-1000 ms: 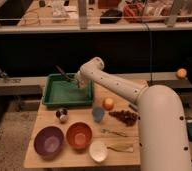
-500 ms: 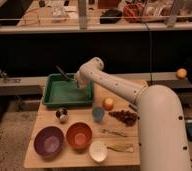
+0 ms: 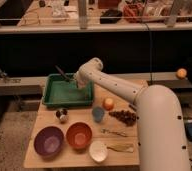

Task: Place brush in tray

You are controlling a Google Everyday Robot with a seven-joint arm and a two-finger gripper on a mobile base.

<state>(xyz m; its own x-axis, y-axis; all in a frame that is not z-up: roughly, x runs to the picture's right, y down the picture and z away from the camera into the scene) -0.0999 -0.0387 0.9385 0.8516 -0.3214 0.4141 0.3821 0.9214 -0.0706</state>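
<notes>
Over the back right corner of the green tray, my gripper is hanging low, with my white arm reaching in from the right across the wooden table. The brush is slanting up and to the left from the gripper, its dark upper end rising past the tray's far rim. I cannot tell whether the gripper is clenching the brush or standing released, nor whether the brush is leaning on the rim. In front of the tray, a blue cup and an orange fruit are sitting near each other. Along the table's near edge, a purple bowl, an orange bowl and a white bowl are lying in a row.
</notes>
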